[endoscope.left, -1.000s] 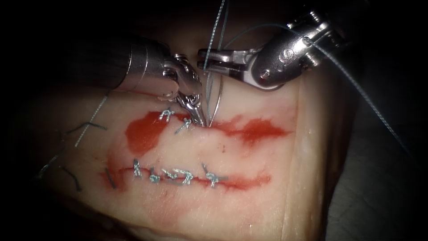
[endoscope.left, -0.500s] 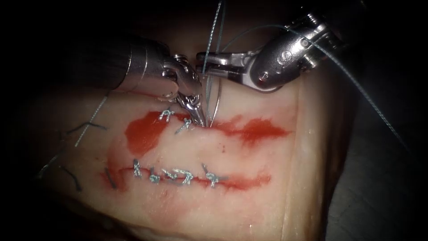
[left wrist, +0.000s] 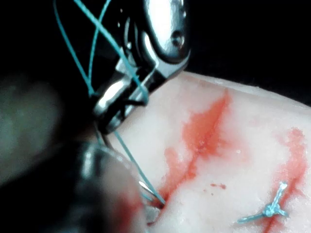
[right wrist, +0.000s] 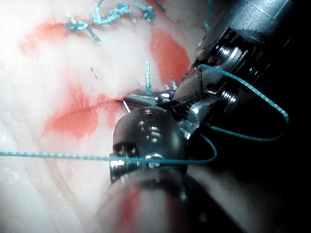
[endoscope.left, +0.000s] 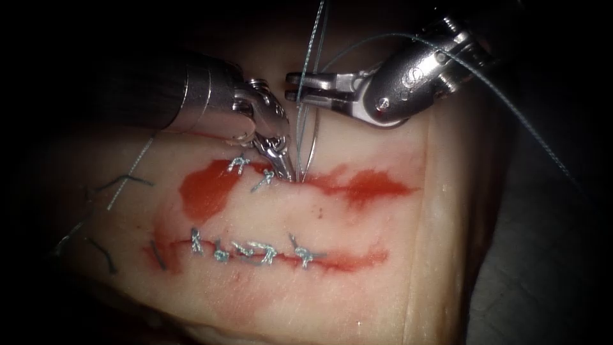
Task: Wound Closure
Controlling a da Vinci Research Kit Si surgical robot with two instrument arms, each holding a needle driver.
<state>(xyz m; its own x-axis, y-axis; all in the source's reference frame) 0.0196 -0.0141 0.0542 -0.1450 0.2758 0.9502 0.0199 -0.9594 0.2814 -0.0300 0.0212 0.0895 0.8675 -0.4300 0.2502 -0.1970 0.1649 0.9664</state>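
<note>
Nearest us on the pale, glistening tissue (endoscope.left: 357, 281) runs a stitched lower cut (endoscope.left: 255, 252), its knots a tight grey braid. Beyond it lies the upper cut (endoscope.left: 357, 185), smeared with red fluid (endoscope.left: 204, 191). There the left end effector (endoscope.left: 285, 167) dips its tips, closed, at the cut's edge; what they grip we cannot tell. The curved steel needle (endoscope.left: 314, 144) rises from the cut just right of those tips. Farther back, the right end effector (endoscope.left: 295, 87) holds its jaws parted near the needle's upper end. The left wrist view adds teal thread (left wrist: 124, 58) draped over that polished tool.
</note>
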